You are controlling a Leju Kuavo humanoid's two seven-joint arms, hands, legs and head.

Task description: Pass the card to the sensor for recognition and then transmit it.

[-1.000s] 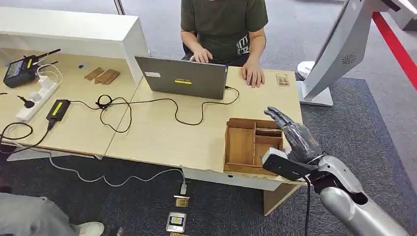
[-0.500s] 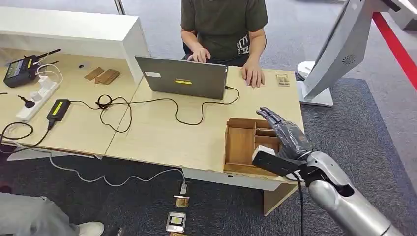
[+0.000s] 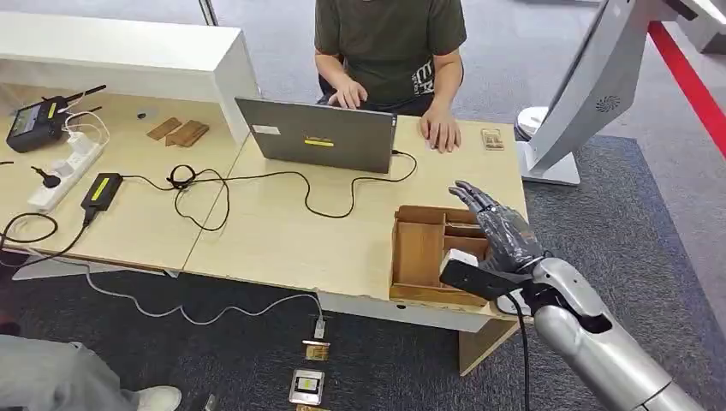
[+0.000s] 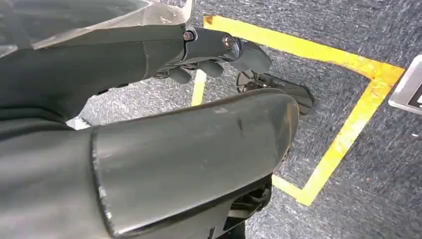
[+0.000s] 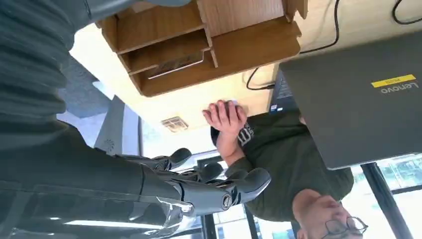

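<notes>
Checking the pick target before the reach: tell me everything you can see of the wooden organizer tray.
The wooden organizer tray is a shallow brown box, open on top, split by thin partitions into one long compartment and several smaller ones. It sits flat near the front right corner of the light wood table. One small compartment holds a flat pale item, possibly a card. The right hand hovers above its right side, fingers spread, holding nothing.

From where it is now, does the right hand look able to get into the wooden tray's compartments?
Probably yes: the right hand hangs open just above the wooden tray at the table's near edge, and nothing lies between them.
</notes>
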